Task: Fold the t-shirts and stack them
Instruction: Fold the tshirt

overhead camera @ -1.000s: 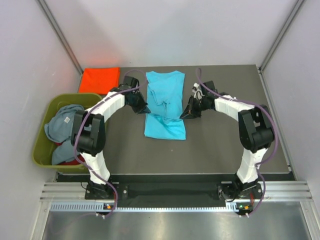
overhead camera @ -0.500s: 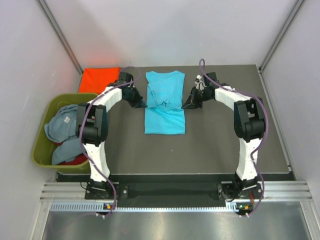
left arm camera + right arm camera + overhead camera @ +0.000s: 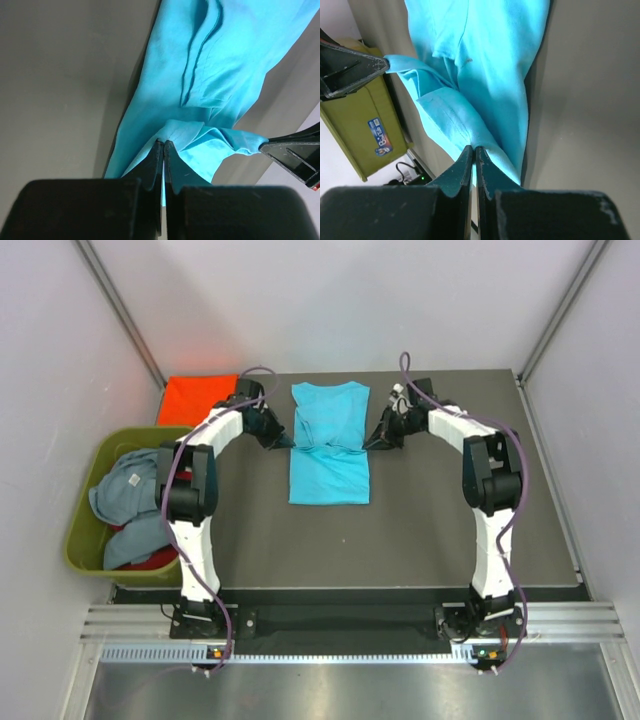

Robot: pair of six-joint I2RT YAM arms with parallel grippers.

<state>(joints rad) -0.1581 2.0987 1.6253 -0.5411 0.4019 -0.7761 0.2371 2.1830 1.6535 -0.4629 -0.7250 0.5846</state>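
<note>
Currently left claw and right claw each clamp a side edge of the turquoise shirt, lying on the worktop.

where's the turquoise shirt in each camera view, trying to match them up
Top external: turquoise t-shirt sits centre frame, upper half.
Left wrist: turquoise t-shirt fills the upper right, running diagonally.
Right wrist: turquoise t-shirt fills the upper middle.
Shared landmark: the fold pinched between left tool and right tool, visible in all three.
</note>
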